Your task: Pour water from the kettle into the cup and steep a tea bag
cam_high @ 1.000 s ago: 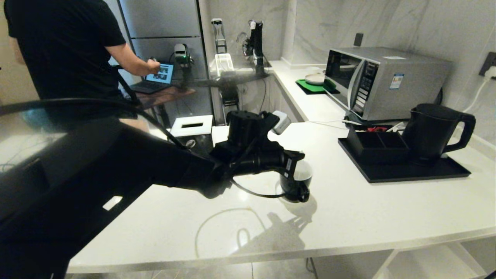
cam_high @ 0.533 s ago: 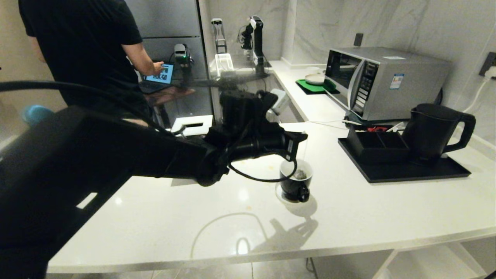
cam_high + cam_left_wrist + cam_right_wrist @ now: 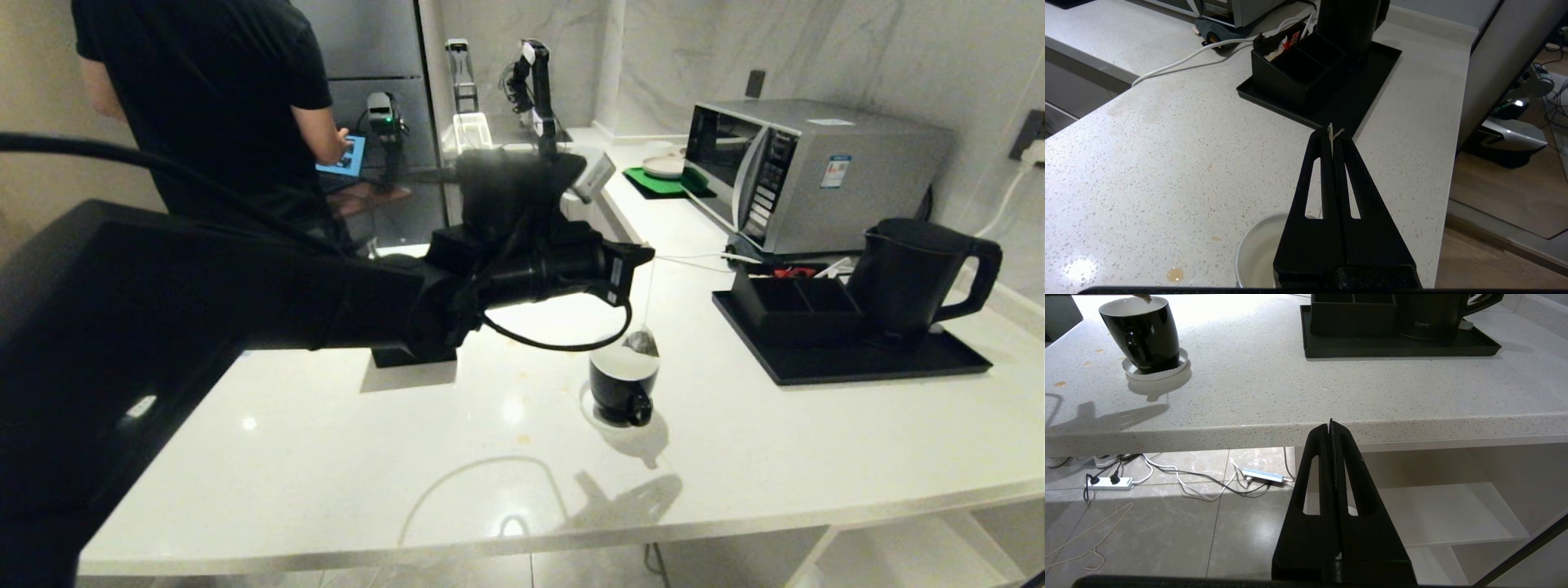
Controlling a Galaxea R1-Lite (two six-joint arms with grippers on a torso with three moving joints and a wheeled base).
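The black cup, white inside, stands on its white saucer in the middle of the counter. My left gripper hangs above it, shut on the pale string of the tea bag. The small dark tea bag dangles on that string just over the cup's far rim. From the left wrist, only the cup's white inside shows beneath the fingers. The matte black kettle stands on the black tray at the right. My right gripper is shut and empty, parked higher than the counter, out past its front edge.
A black divided box shares the tray with the kettle. A microwave stands behind, with white cables on the counter. A person works at a laptop at the back left. Open shelves sit under the counter.
My left gripper has risen from low over the cup, drawing the tea bag up out of it on its string. The person has shifted right. The right arm has kept still.
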